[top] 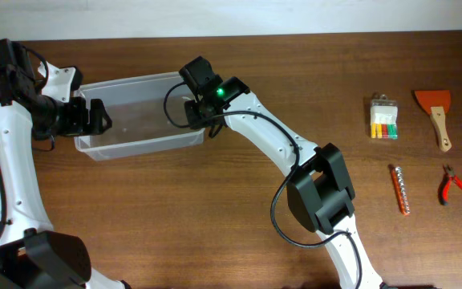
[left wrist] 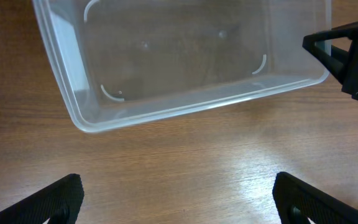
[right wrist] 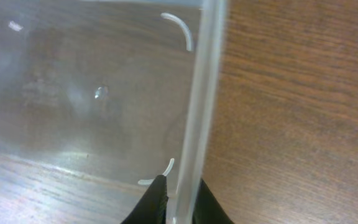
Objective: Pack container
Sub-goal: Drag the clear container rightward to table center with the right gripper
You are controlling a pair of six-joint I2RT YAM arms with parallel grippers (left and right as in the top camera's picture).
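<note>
**A:** Where does everything lie?

**B:** The table [top: 215, 209] is brown wood. The tub [top: 139, 120] stands upright on it at the far left, clear plastic, its long side running across.

**A:** And your fingers?

**B:** My right fingers [top: 192, 112] are at the tub's right end, pinched onto its wall, one inside the rim and one outside. My left fingers [top: 96, 116] are at its left end, spread wide with nothing in them. From my left wrist the tub's rim lies ahead of them, with bare wood between.

**A:** Anything else?

**B:** Yes, well apart from the tub, at the far right. There's a scraper [top: 435, 116] with an orange blade and a wooden handle, and red-handled pliers [top: 454, 186] nearer me. A small pack [top: 383, 119] of coloured pieces lies beside the scraper. A thin orange-and-grey tool [top: 400, 189] lies beside the pliers, though I cannot tell what kind
</note>
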